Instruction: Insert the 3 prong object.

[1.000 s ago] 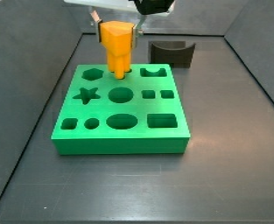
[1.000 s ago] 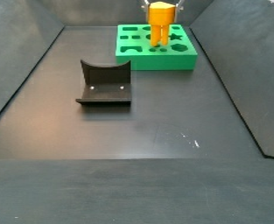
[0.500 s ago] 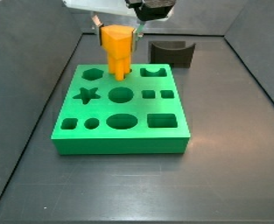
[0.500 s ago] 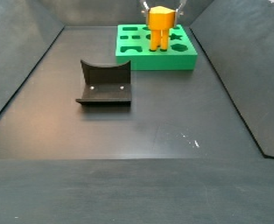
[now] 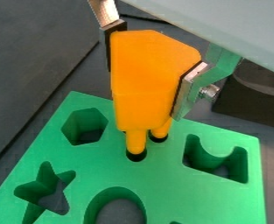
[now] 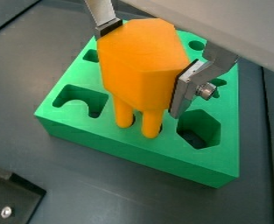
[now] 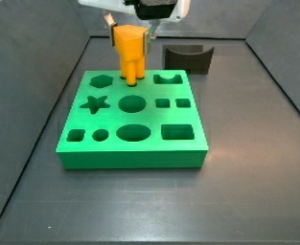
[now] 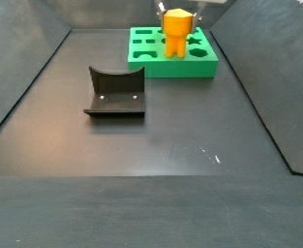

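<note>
- Gripper [image 5: 151, 59]: above the far part of the green board, fingers pointing down; the two silver finger plates [image 6: 201, 80] are clamped on opposite faces of the 3 prong object, seen in both wrist views.
- 3 prong object [image 7: 129, 50]: orange, tall and narrow, held upright in the gripper's grasp. Its lower end splits into short prongs [image 5: 143, 141]. In a wrist view the prong tips sit at the mouths of small round holes in the board's top; how deep they reach cannot be told. It also shows in a side view [image 8: 177, 29] standing over the board.
- Green board [image 7: 114, 151]: flat block lying on the dark floor, top face cut with shaped recesses: a star [image 7: 96, 103], a hexagon [image 5: 85, 125], round and oval holes, square holes, and a curved notch [image 5: 214, 150].
- Dark grey block [image 7: 188, 58]: curved notch in its top, standing on the floor just beyond the board's far right corner, apart from it.
- Fixture [image 8: 115, 94]: this same dark grey block on a base plate, on the floor just apart from the board.
</note>
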